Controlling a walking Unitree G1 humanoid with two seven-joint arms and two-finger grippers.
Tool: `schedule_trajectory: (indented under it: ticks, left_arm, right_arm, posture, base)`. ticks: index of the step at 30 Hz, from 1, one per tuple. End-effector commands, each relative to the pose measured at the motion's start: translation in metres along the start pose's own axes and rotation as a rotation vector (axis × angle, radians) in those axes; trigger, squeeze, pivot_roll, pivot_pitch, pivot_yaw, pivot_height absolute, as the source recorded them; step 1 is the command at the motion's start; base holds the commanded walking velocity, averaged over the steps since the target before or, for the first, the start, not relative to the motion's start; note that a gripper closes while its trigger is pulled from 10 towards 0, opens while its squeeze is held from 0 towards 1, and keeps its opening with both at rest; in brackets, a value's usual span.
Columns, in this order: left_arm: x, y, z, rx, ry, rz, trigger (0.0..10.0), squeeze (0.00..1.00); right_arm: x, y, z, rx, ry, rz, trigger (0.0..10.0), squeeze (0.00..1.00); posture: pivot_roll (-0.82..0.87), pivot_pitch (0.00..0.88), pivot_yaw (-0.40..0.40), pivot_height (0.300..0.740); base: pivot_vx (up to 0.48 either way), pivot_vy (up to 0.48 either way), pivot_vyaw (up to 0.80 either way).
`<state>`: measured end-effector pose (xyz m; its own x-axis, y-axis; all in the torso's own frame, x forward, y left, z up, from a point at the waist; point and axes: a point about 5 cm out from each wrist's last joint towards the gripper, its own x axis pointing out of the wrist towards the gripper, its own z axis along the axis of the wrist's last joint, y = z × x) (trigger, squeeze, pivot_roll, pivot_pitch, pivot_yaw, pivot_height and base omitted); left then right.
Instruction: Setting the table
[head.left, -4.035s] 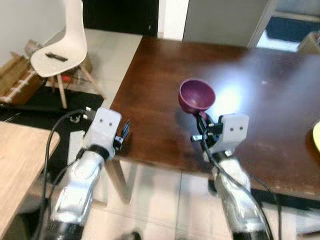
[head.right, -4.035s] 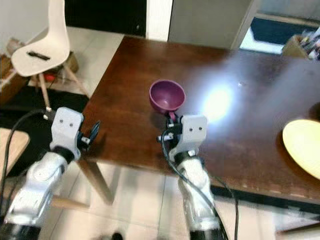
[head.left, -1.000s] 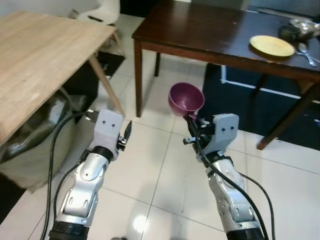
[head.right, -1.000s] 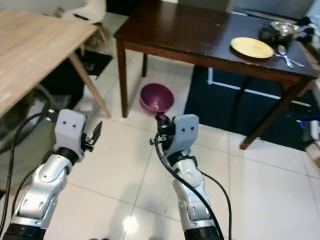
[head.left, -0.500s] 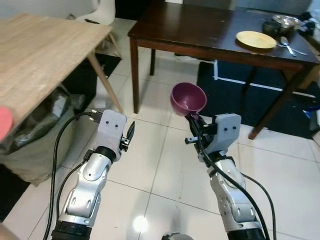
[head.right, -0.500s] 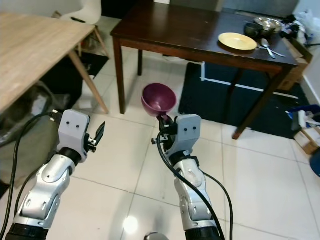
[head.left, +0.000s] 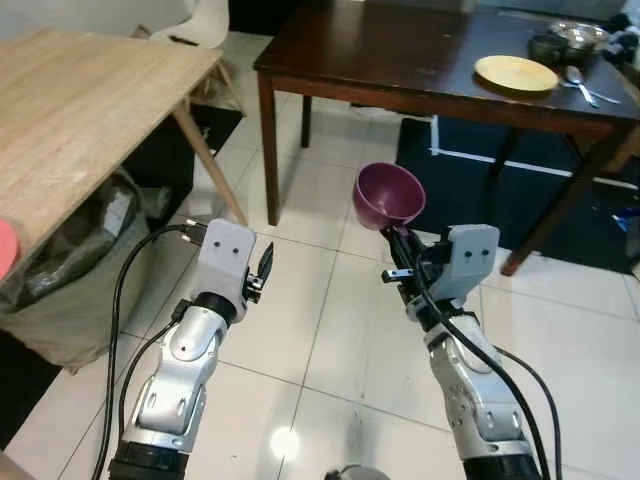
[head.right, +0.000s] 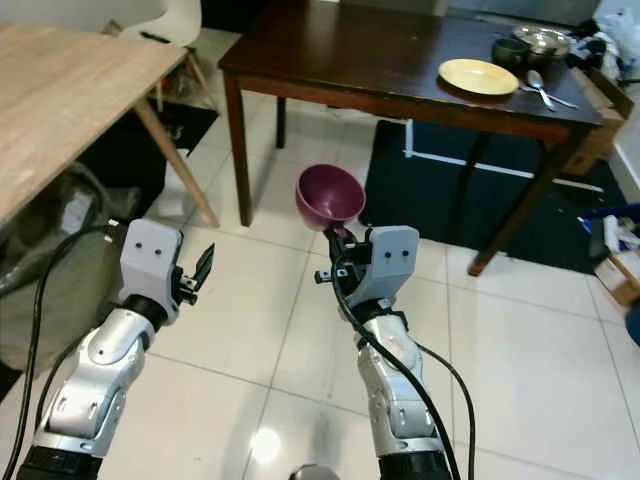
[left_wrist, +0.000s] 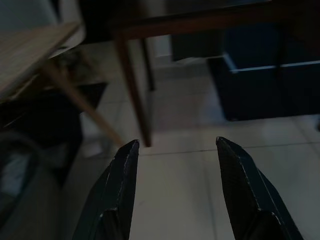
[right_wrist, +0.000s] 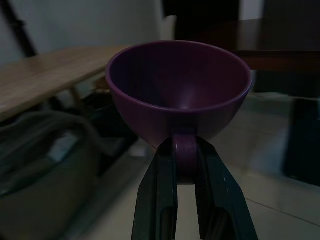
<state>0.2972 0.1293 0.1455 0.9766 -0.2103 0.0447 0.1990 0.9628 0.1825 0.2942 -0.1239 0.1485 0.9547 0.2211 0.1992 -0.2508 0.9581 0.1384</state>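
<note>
My right gripper (head.left: 398, 240) is shut on the handle of a purple cup (head.left: 388, 194) and holds it upright in the air above the white tiled floor. In the right wrist view the cup (right_wrist: 180, 90) sits just past the fingertips, its handle pinched between the two fingers (right_wrist: 161, 190). My left gripper (head.left: 263, 270) hangs open over the floor with nothing between its fingers (left_wrist: 122, 175). The dark wooden table (head.left: 400, 60) stands ahead with a yellow plate (head.left: 515, 72), a metal bowl (head.left: 573, 35) and a spoon (head.left: 585, 88) at its far right.
A light wooden table (head.left: 80, 110) fills the left side, with a grey bag (head.left: 70, 270) under it. A white chair (head.left: 200, 20) stands at the back left. A dark blue rug (head.left: 540, 200) lies under the dark table. A red object (head.left: 5, 250) shows at the left edge.
The camera has shifted a lot; the dark table now stands farther off, with open floor in front. My right gripper keeps hold of the purple cup. The left gripper stays open.
</note>
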Motion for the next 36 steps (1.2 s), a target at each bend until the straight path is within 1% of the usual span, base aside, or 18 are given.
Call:
schedule_trajectory:
  ticks: [1, 26, 36]
  left_arm:
    - [-0.0013, -0.0003, -0.0034, 0.001, 0.019, 0.002, 10.0, 0.0]
    - [-0.0007, -0.0005, -0.0043, 0.011, 0.028, 0.006, 10.0, 0.0]
    - [-0.0004, 0.0007, -0.0048, 0.02, 0.031, 0.007, 10.0, 0.0]
  right_arm:
    - [0.0014, 0.0018, 0.0033, 0.009, -0.01, 0.01, 10.0, 0.0]
    - [0.0033, 0.001, 0.008, 0.016, -0.028, 0.018, 10.0, 0.0]
    - [0.0032, -0.0018, 0.0072, 0.021, -0.029, -0.006, 10.0, 0.0]
  posture:
    - [-0.13, 0.005, 0.021, 0.74]
    - [-0.13, 0.007, 0.021, 0.74]
    - [-0.13, 0.003, 0.028, 0.74]
  base:
    - [0.0, 0.0, 0.76]
    - [0.0, 0.0, 0.76]
    - [0.0, 0.0, 0.75]
